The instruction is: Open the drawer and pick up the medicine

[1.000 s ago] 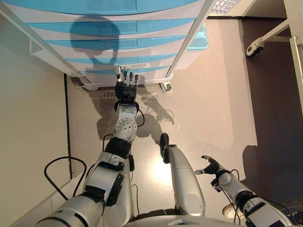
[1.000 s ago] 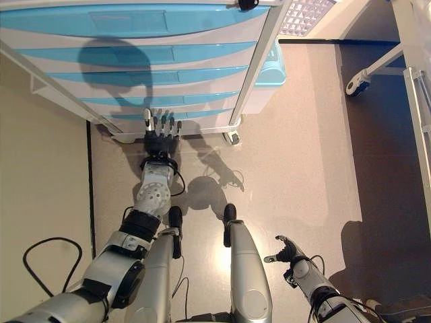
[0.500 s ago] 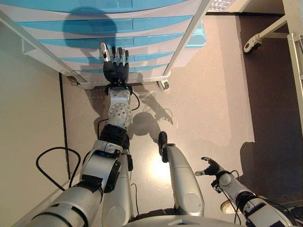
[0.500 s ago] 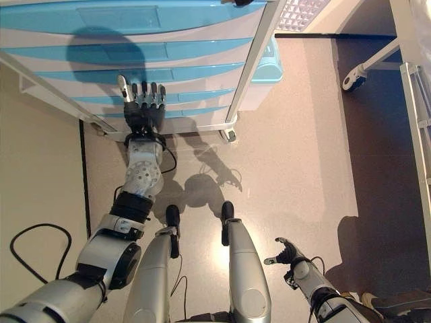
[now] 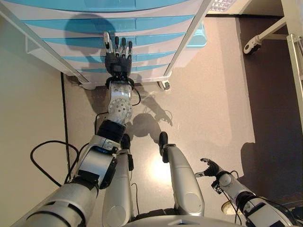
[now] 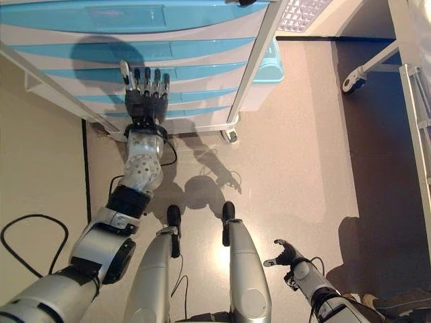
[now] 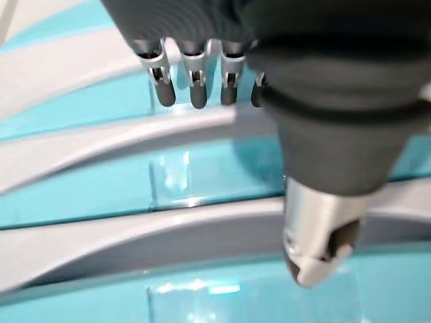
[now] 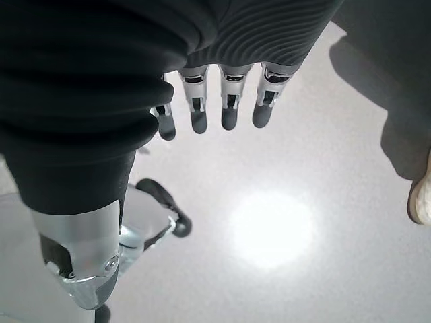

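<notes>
Left hand: the left hand (image 5: 117, 60) is stretched out in front of the drawer cabinet (image 5: 142, 28). Its fingers (image 5: 117, 45) are straight and spread a little. It holds nothing.

Left hand close up: in the left wrist view the dark fingertips (image 7: 199, 94) point at the blue drawer fronts. I cannot tell if they touch the plastic. The thumb (image 7: 316, 235) sticks out apart from them.

Drawers: the cabinet has blue drawers (image 6: 87, 17) stacked one over the other, with white strips between them. All the drawers I can see are closed. The hand is over a lower drawer (image 5: 142, 51).

Cabinet frame: a white frame (image 5: 189, 35) holds the drawers. It stands on small wheels (image 5: 165, 85) on the floor (image 5: 208, 94).

Medicine: I cannot see any medicine. None shows in either hand or on the floor.

Right hand: the right hand (image 5: 210, 168) hangs low by the robot's right side, well apart from the cabinet. Its fingers (image 8: 229, 108) are loose and a little bent, and it is empty.

Other things: a light blue bin (image 5: 200, 39) sits just behind the cabinet's right side. A white grid basket (image 6: 302, 13) shows at the top. A white stand with a wheel (image 5: 253, 47) is far off to the right. The tip of a person's shoe (image 8: 421, 195) shows in the right wrist view.
</notes>
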Robot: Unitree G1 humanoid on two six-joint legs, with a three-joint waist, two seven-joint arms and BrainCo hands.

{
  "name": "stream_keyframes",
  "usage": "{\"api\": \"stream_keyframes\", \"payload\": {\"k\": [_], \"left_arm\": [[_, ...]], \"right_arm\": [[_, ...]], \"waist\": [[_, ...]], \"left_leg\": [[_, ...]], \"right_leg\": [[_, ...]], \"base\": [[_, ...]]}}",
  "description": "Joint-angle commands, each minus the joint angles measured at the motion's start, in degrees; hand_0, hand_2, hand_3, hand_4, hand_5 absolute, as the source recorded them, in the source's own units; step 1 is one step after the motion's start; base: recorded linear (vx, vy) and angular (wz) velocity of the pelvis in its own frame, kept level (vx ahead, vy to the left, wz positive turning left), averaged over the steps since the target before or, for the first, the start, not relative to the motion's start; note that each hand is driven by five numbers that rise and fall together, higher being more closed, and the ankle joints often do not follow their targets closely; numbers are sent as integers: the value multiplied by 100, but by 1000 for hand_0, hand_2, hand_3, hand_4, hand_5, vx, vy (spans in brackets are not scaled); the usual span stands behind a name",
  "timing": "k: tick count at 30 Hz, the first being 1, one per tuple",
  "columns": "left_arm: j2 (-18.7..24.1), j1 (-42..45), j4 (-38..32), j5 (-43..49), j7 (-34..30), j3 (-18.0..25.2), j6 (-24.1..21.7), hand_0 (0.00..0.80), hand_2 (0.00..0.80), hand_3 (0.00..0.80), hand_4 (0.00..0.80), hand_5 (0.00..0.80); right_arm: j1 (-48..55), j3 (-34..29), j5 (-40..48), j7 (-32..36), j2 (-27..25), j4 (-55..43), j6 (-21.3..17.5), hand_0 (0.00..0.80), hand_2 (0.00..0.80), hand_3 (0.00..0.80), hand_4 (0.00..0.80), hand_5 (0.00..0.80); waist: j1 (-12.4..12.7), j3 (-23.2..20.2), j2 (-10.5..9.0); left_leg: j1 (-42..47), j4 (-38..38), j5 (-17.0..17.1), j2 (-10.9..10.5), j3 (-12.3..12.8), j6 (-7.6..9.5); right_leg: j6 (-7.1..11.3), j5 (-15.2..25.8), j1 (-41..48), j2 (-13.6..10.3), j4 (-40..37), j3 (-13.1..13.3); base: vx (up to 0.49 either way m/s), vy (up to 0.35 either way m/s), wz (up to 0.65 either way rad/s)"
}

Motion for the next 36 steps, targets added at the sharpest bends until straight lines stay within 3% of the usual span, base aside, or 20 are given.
{"api": "stream_keyframes", "payload": {"k": [1, 14, 26, 36], "left_arm": [[261, -1442, -496, 402, -657, -270, -57, 0, 0, 0, 0, 0], [370, -1241, -423, 381, -729, -327, 87, 0, 0, 0, 0, 0], [-277, 177, 31, 616, -353, 294, 210, 0, 0, 0, 0, 0], [-592, 416, 15, 748, -294, 354, 227, 0, 0, 0, 0, 0]], "right_arm": [[275, 226, -14, 49, -382, 91, 8, 0, 0, 0, 0, 0], [215, 270, -48, 96, -406, 60, -9, 0, 0, 0, 0, 0], [114, 81, -49, -101, -318, -49, 18, 0, 0, 0, 0, 0], [164, -4, -42, -179, -340, -152, 39, 0, 0, 0, 0, 0]], "waist": [[-54, -492, 200], [-39, -443, 243], [40, -220, 109], [54, -186, 64]], "left_leg": [[-36, 279, -407, -115, 93, 140], [-49, 281, -386, -127, 108, 141], [-171, 325, -350, -100, 149, 140], [-189, 337, -343, -96, 132, 140]], "right_leg": [[310, 743, -71, -34, -497, 22], [304, 774, -95, -47, -474, 36], [252, 818, -203, -40, -448, 38], [236, 805, -219, -17, -419, 43]], "base": [[0, 0, 0], [0, 0, 0], [-11, -1, -2], [0, 0, 0]]}}
